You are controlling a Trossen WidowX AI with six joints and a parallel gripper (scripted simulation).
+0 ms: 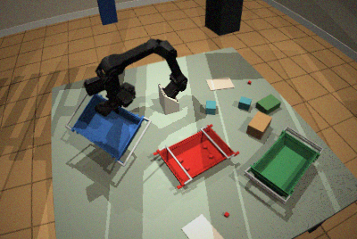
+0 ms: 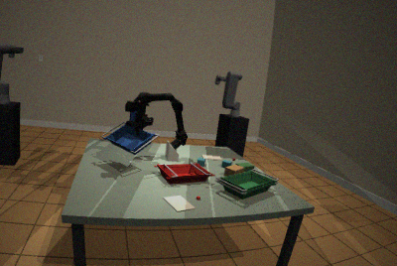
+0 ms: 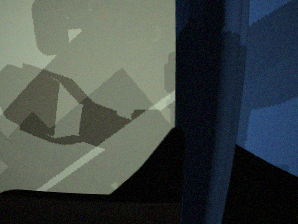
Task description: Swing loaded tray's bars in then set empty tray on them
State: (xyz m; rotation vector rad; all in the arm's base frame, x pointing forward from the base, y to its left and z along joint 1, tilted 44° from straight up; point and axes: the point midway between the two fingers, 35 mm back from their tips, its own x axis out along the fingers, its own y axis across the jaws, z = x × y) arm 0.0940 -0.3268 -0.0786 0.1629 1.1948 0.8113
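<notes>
nearest, ahead of pincer: red ribbed plastic tray (image 1: pixel 196 153) (image 2: pixel 186 179), small red lumps (image 1: pixel 211 157) inside, apparently load; both thin pale bars (image 1: pixel 178 164) already across top. farther back, black metal pincer (image 1: pixel 108 108) (image 2: pixel 144 125) (image 3: pixel 188 136) clamped on wall of blue shallow plastic tray (image 1: pixel 103 129) (image 2: pixel 130 138) (image 3: pixel 275 120), tilted, off table. left to do: carry over, level, lower onto bars, release.

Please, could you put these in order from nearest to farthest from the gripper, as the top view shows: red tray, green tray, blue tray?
1. Blue tray: at the gripper, held by its wall.
2. Red tray: in the middle of the table.
3. Green tray: far across, beyond the red one.
</notes>
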